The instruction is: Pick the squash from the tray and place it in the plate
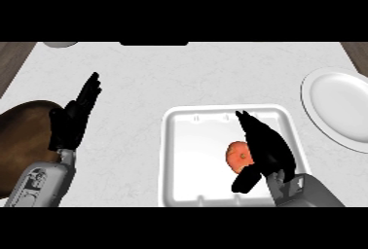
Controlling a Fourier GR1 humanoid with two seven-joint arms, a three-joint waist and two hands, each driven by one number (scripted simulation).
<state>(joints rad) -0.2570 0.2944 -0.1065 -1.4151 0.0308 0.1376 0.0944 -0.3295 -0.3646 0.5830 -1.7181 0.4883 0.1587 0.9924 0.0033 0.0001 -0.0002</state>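
1 orange squash (237,156) lies in 1 white tray (188,160), touching the right hand's (263,143) palm side; fingers straight, nothing grasped. 1 white plate (336,108) sits beyond its right. Left hand (74,119) rests released.

Two grey forearms enter from the lower edge, one at seven o'clock, the other at five o'clock. Each has a smooth, pale metallic casing; the left one shows dark cut-outs and lines along its shell. Each ends in a matte black hand: the left hand (70,124) and the right hand (264,146), with slim, tapered black fingers.
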